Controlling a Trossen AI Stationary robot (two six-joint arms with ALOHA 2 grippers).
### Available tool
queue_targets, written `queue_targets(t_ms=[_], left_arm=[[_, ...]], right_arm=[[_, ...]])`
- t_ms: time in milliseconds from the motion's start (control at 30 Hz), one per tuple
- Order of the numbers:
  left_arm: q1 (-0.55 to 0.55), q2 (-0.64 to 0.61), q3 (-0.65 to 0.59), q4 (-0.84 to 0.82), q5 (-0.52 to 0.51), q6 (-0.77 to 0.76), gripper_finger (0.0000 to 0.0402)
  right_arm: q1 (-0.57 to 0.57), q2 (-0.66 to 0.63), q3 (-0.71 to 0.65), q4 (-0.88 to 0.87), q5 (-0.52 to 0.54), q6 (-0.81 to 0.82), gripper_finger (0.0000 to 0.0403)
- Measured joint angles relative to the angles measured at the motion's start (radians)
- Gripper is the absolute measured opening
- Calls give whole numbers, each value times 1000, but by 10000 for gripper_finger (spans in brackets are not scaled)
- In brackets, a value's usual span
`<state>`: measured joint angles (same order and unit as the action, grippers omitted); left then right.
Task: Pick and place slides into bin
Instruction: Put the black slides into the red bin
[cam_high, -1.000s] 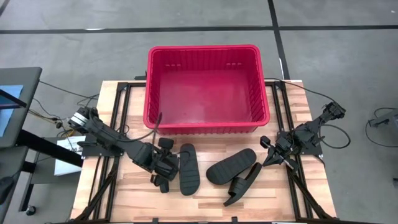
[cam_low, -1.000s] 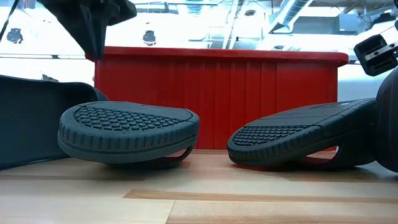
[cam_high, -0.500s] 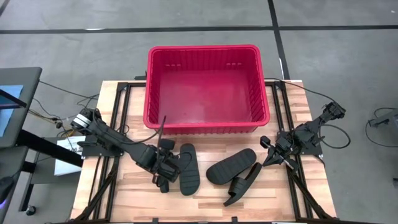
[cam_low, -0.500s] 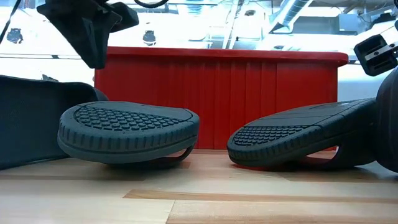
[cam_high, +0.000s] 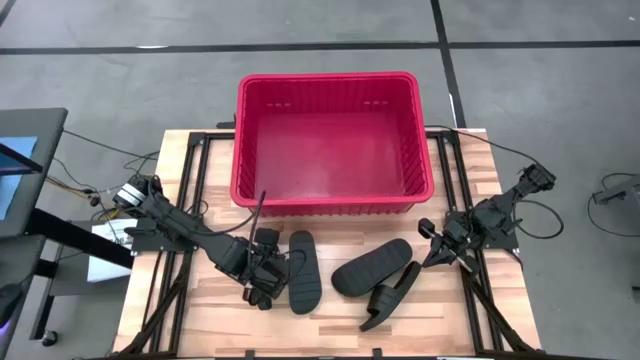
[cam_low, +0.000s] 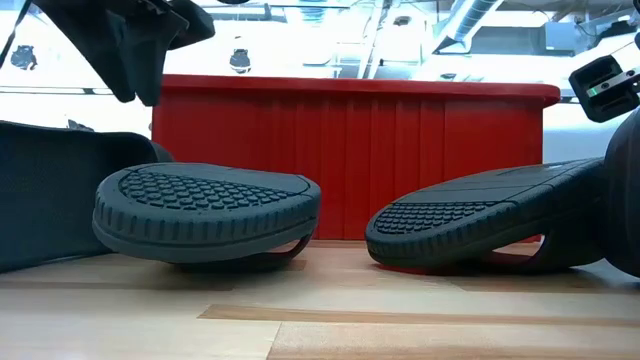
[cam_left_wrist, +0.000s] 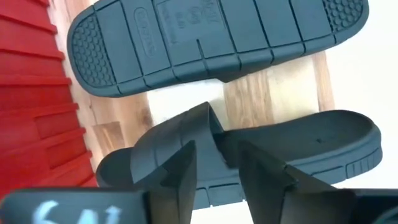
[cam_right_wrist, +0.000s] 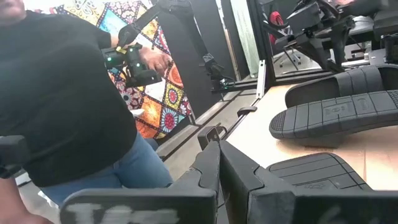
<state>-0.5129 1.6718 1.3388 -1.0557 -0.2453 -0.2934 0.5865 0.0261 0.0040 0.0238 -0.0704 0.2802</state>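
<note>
While four black slides lie on the wooden table (cam_high: 330, 310) in front of the red bin (cam_high: 330, 200), none is inside it. Leftmost slide (cam_high: 262, 270) sits under the left pincer (cam_high: 262, 280), whose fingers (cam_left_wrist: 180, 171) hover above it, parted slightly and not clamped. Just right of it lies a sole-up slide (cam_high: 303, 270). Further right, another sole-up slide (cam_high: 372, 266) rests against a slide (cam_high: 392, 295) nearer the front edge. Right pincer (cam_high: 430, 250) waits at the table's right side, fingers pressed together, holding nothing. Beyond the table stands a person (cam_right_wrist: 68, 106) in a dark top.
</note>
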Motion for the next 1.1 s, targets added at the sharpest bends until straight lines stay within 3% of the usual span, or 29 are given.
queue_targets(t_ms=[433,767,1100], left_arm=[[-15,8,0,5,-43,-5,158],[-19,95,5,25,-25,47,161],[-23,98,4,-2,-81,47,161]], right_arm=[[0,0,0,0,0,0,0],[0,0,0,2,0,0,0],[0,1,0,0,0,0,0]])
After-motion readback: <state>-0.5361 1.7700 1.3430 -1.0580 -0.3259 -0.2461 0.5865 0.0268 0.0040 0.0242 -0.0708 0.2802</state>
